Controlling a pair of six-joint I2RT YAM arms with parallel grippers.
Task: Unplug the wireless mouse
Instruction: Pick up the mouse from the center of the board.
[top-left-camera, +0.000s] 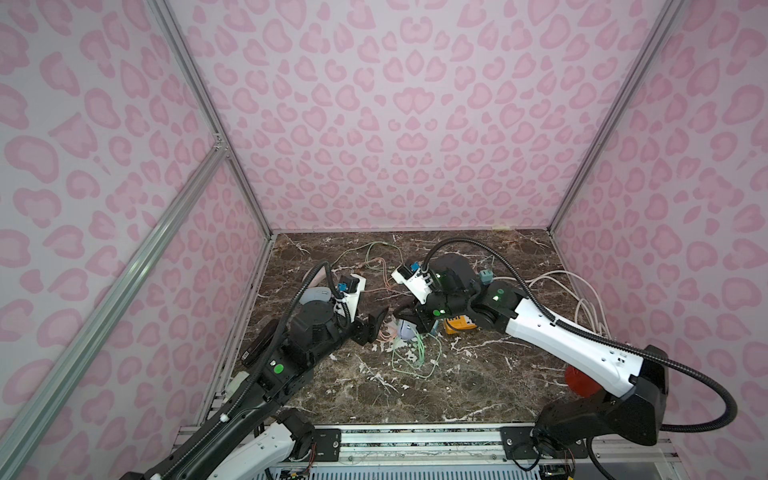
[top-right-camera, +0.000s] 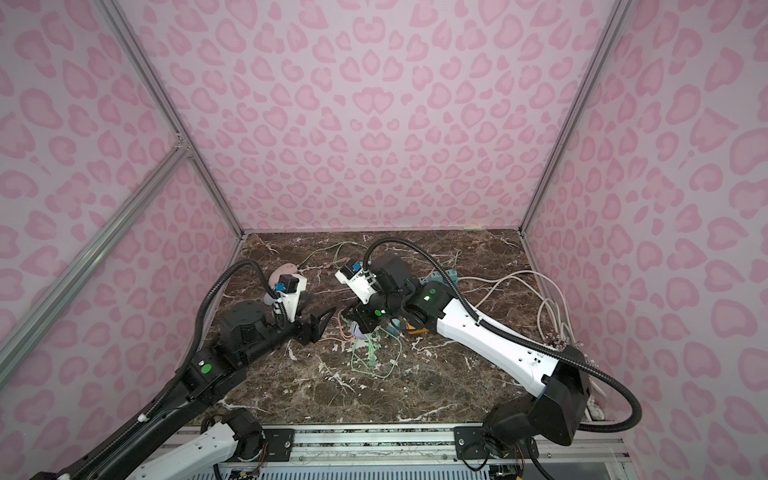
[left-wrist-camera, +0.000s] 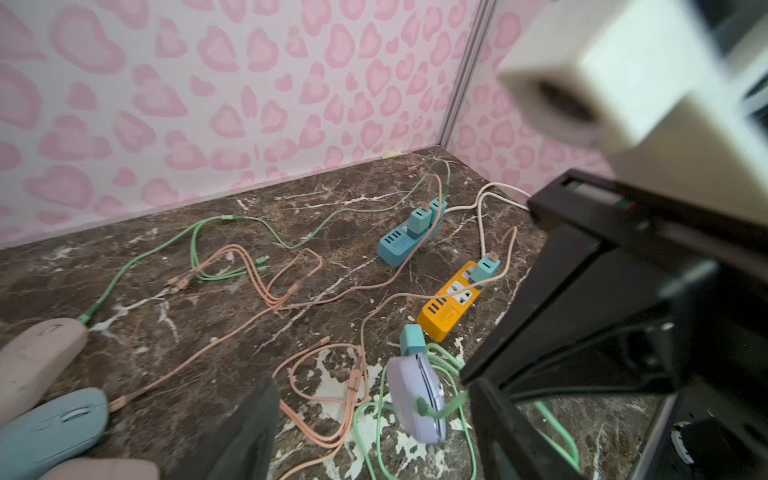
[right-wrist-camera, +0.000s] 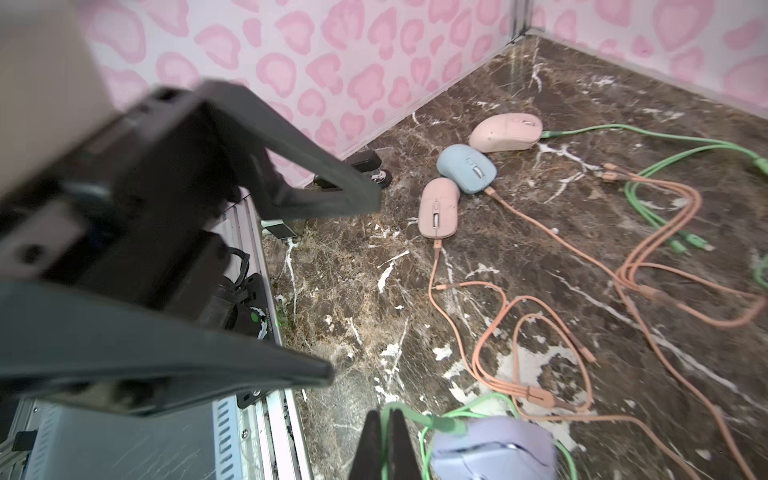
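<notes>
Two claws close on lilac mouse (left-wrist-camera: 417, 395), mid table (top-left-camera: 478, 374). Right claw (right-wrist-camera: 384, 415) pinches green cable (right-wrist-camera: 444, 424) by plug. Left claw (top-right-camera: 326, 322) spread beside mouse, grips nothing. Risk: mouse unbraced, so pull drags it along, plug stays in; thin cable may slip from pinch.

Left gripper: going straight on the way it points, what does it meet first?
Most likely the lilac mouse, lying just ahead of the open left gripper. The right gripper, shut on the green cable, sits close beside it; depth is unclear.
</notes>
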